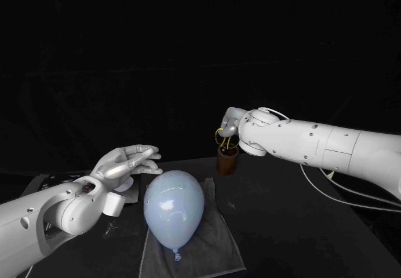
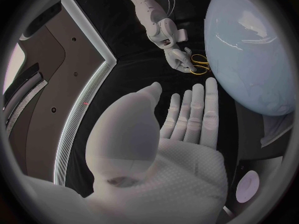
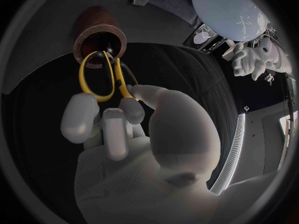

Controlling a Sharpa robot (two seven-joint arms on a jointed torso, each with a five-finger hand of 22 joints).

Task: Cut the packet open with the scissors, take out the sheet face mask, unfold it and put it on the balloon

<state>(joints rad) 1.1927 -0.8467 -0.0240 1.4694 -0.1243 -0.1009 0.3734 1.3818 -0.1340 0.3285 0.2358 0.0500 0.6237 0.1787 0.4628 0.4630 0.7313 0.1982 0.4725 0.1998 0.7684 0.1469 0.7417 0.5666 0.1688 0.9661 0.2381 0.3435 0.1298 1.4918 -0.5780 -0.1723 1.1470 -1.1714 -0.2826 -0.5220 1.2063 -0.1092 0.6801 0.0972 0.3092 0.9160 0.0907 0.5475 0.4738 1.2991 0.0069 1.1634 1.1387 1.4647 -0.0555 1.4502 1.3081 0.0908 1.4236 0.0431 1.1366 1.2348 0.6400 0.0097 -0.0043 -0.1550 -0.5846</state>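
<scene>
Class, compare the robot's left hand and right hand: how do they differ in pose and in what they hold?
The left hand is open and holds nothing; the right hand pinches the yellow-handled scissors. The left hand hovers beside the balloon; the right hand is over the brown cup. Both are silver.

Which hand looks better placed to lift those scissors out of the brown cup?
The right hand: its fingers pinch the yellow handles of the scissors standing in the brown cup. The left hand hovers open beside the balloon, far from them.
</scene>
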